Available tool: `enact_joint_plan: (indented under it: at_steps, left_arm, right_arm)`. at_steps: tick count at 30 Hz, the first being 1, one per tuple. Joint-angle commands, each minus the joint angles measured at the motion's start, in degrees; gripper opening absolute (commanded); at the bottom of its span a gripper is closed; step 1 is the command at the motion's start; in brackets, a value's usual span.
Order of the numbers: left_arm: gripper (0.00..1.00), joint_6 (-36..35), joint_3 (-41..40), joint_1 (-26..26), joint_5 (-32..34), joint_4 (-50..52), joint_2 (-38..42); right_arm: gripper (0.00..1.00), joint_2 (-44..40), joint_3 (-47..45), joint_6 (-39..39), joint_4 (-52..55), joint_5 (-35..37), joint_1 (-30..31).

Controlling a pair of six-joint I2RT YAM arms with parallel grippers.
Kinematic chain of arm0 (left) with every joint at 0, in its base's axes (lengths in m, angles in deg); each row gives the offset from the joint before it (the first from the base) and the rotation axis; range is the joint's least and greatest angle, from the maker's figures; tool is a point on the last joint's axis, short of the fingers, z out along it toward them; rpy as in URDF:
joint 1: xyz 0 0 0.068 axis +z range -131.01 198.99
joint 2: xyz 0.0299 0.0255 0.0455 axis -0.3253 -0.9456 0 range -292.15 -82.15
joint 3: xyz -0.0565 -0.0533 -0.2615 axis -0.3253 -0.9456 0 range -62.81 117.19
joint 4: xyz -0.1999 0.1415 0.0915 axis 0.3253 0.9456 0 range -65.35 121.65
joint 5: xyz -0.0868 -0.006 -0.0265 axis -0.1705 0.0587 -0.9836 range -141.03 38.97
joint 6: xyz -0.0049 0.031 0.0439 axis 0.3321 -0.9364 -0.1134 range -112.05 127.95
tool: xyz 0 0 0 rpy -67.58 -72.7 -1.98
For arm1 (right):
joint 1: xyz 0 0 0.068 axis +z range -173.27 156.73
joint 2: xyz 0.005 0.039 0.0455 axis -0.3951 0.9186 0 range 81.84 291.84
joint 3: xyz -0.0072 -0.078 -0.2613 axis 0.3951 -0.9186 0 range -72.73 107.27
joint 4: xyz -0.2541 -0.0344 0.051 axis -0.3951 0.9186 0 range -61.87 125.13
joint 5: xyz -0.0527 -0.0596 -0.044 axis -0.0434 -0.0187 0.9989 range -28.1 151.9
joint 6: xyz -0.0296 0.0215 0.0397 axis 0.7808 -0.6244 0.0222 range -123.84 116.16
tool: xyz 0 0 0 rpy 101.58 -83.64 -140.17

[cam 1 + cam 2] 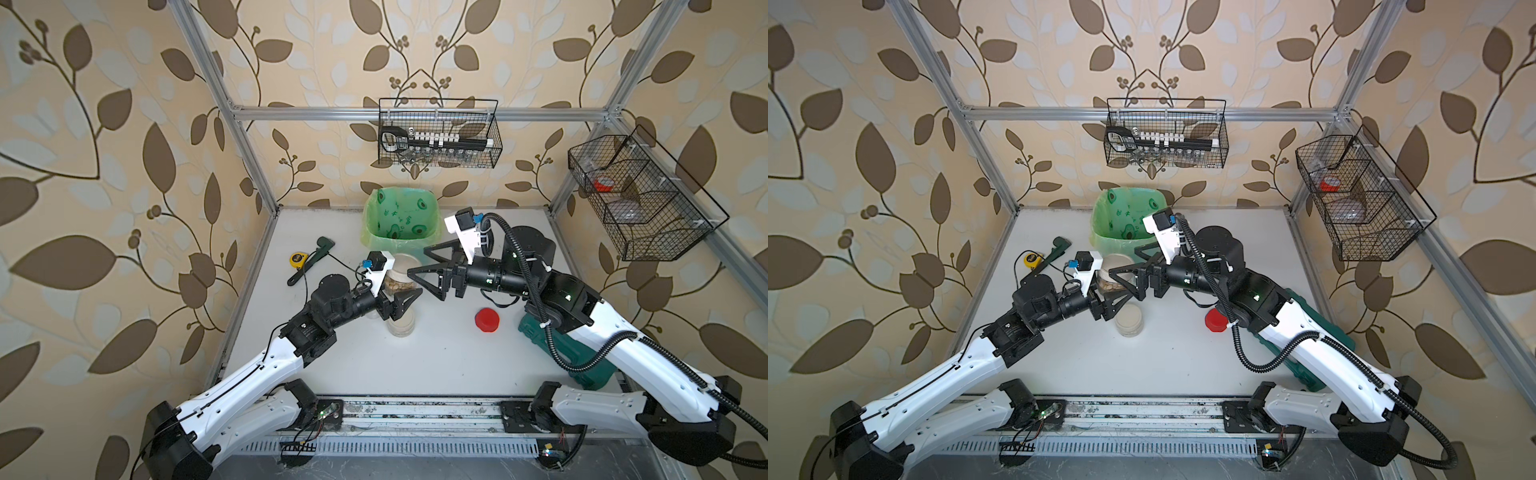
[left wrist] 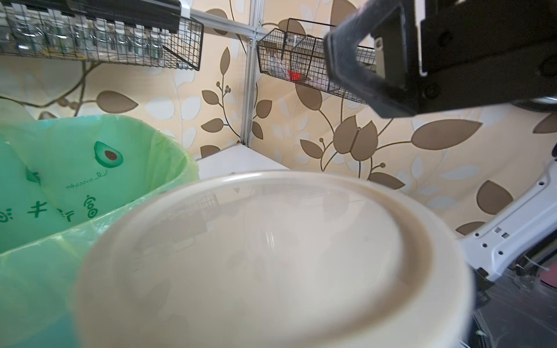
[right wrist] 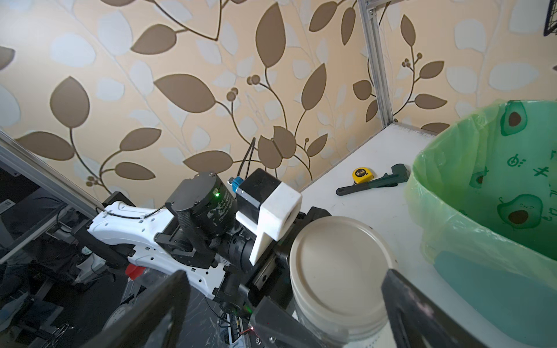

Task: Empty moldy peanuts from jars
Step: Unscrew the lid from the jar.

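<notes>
Glass jar (image 1: 400, 283) with a beige lid (image 1: 405, 262) is clamped across its body by the left gripper (image 1: 400, 291) in both top views, seemingly off the table, peanuts (image 1: 397, 286) showing through the wall; the bin (image 1: 370, 216) stands at 12 o'clock of it, a second jar (image 1: 401, 325) at 6, a red cap (image 1: 487, 321) at 4; the right gripper (image 1: 417, 262), jaws spread wide and empty, sits at 3 o'clock, at the lid's edge; the left wrist view gives only the lid close up with one right finger (image 2: 343, 60) above it, no glass, no nuts; the right wrist view alone shows the lid lying between the wide jaws, untouched as far as I can tell, and a tape (image 3: 361, 175) beyond; I judge the step to be uncapping: next the right jaws must close on the lid and take it off, then the left tips the jar over the bin
</notes>
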Motion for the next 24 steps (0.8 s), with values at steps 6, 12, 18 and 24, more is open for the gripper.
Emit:
enact_joint_plan:
  at_steps: [6, 12, 18, 24]
  left_arm:
    - [0.27, -1.75, 0.20, -0.38, 3.71, -6.79, 3.72]
    - [0.27, -1.68, -0.24, -0.37, 3.61, -6.30, 4.02]
    - [0.27, -1.72, 0.08, -0.42, 3.62, -5.27, 4.73]
    - [0.26, -1.72, 0.85, -0.38, 3.21, -4.37, 5.01]
  right_arm:
    - [1.00, 2.76, 2.58, 3.71, 1.78, 15.12, 4.95]
    - [1.00, 2.81, 2.01, 2.97, 0.31, 14.36, 5.56]
    - [1.00, 1.41, 1.16, 2.14, 0.41, 13.87, 5.60]
    - [1.00, 1.39, 1.01, 0.95, 0.71, 11.72, 5.60]
